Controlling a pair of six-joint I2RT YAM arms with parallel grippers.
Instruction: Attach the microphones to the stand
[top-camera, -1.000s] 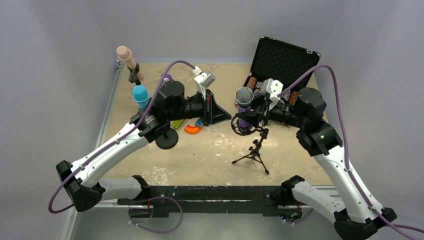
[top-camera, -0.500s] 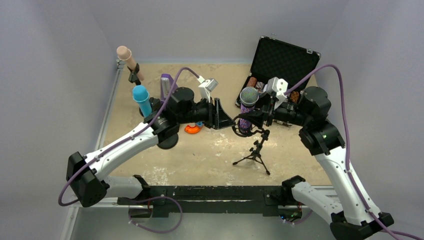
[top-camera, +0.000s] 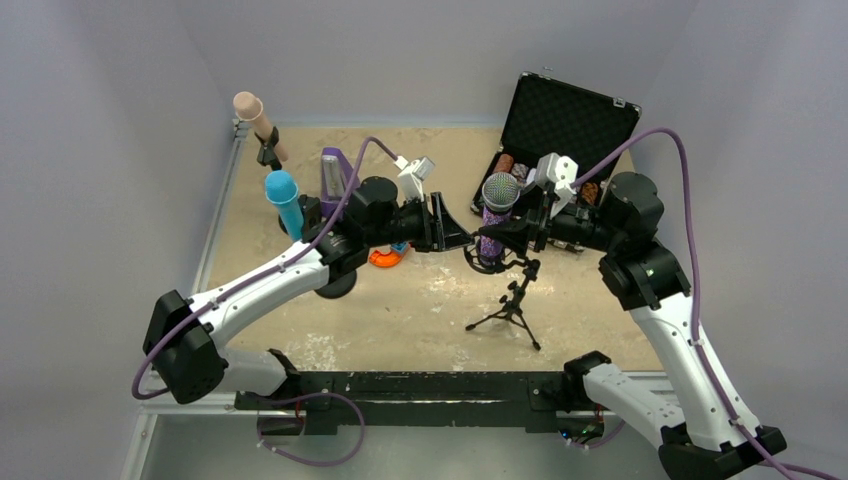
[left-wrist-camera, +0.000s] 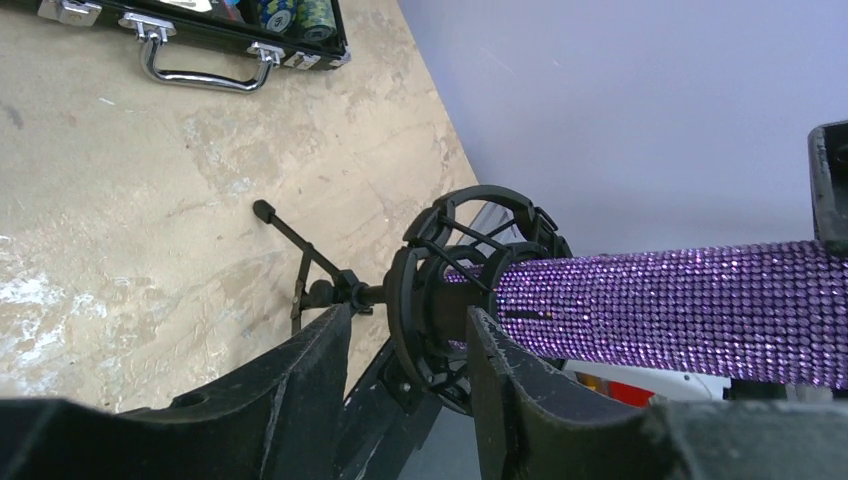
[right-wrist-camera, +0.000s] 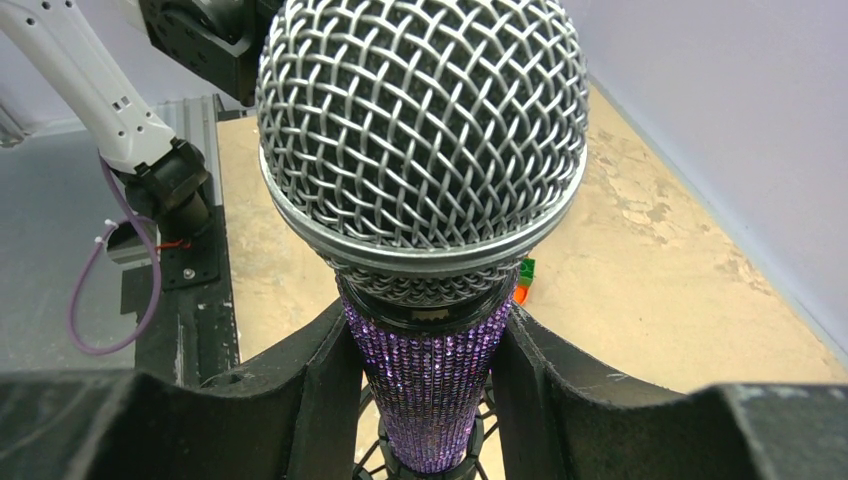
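A: Item one, purple microphone (top-camera: 494, 218)?
B: Glitter body, silver mesh head. It stands upright over the tripod stand (top-camera: 511, 300), with its tail end in the black shock mount (left-wrist-camera: 452, 290). Against a second ago, its head sits slightly further right.

A: Right hand (right-wrist-camera: 425, 385)?
B: Clamped on the glitter body just under the head, one finger on each side. The grip is unchanged.

A: Left hand (left-wrist-camera: 408, 350)?
B: Fingers apart, where a second ago they were together. The arm has swung right, and the hand now sits at the mount with the ring's lower part between its fingers. Whether the pads touch it, I cannot tell.

A: Anything uncovered by that swing?
B: The purple metronome (top-camera: 333, 170), formerly mostly behind the arm, now shows for the most part.

A: The remaining microphones?
B: Pink one (top-camera: 256, 119), tilted in a clip at the desk's (top-camera: 420, 310) far left corner. Blue one (top-camera: 285, 200), upright, near it. Neither has moved.

A: Sundries?
B: Open black case (top-camera: 562, 118), far right; orange piece (top-camera: 384, 258) beside the left arm.
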